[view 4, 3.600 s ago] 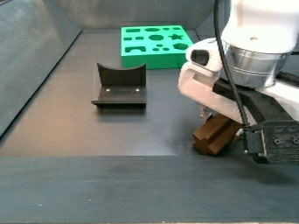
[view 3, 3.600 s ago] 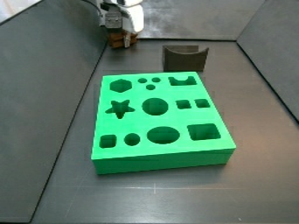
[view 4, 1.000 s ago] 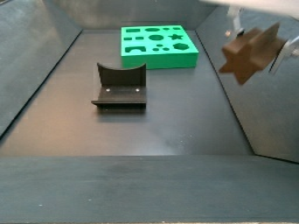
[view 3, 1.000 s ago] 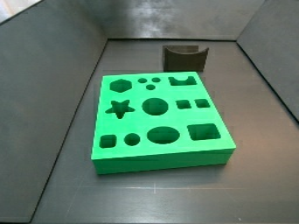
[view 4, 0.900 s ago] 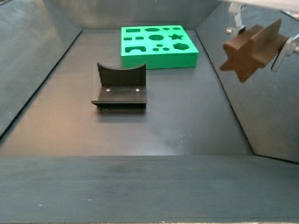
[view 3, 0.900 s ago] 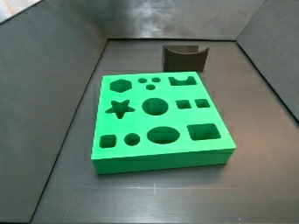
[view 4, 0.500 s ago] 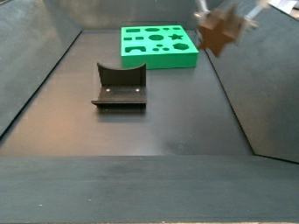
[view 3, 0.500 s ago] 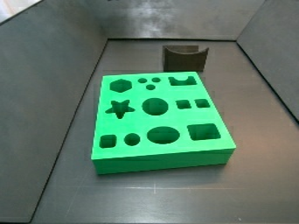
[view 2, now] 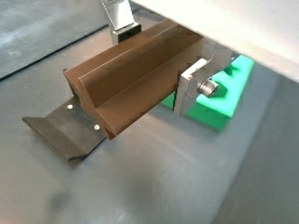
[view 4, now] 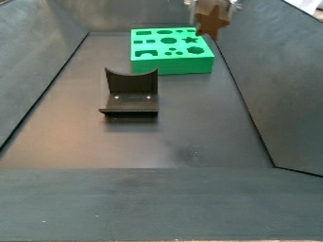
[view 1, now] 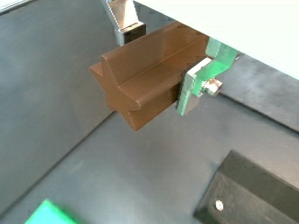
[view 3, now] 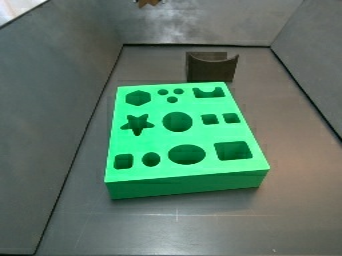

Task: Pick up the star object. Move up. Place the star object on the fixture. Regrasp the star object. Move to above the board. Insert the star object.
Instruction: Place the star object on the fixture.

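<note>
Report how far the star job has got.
Pickup and lift look done: the end effector is shut on the brown star object, held high off the floor near the top of a side view. In hand: carrying it. The fixture is bare and the board's star slot empty, so placing, regrasping and inserting remain.

Gripper w/ star object between its fingers, high over bench on fixture's side of board. Board at far end; fixture nearer, toward left wall.
</note>
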